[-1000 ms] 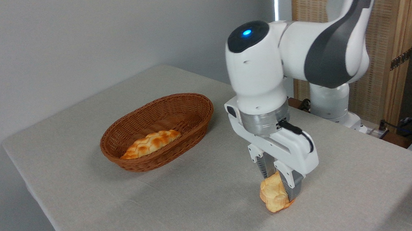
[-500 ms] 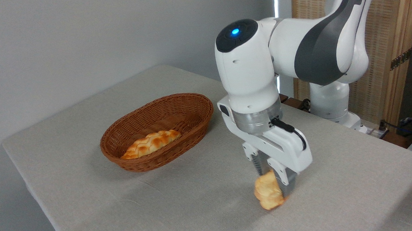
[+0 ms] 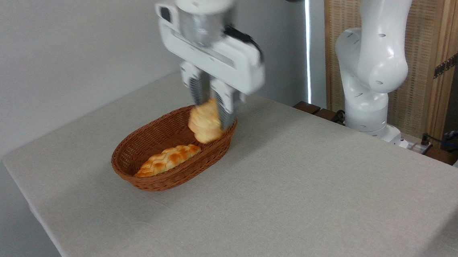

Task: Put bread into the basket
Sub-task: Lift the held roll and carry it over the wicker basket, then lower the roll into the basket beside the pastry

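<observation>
The small pale golden bun [image 3: 204,123] hangs in the air, pinched between the two fingers of my gripper [image 3: 211,119], which is shut on it. Bun and gripper are blurred by motion. They hover over the right end of the oval brown wicker basket [image 3: 144,178], which rests on the left half of the table. The bun is tilted on its side, with its lower half showing below the fingertips.
A long braided orange-brown loaf [image 3: 168,159] lies inside the basket along its near wall. The arm's white base [image 3: 365,94] stands at the table's far right edge. A grey cloth covers the table [image 3: 298,196]. A wooden screen [image 3: 433,49] stands behind.
The gripper has lifted the bun off the table at the front right. It has carried the bun up and left to a spot over the basket's right end.
</observation>
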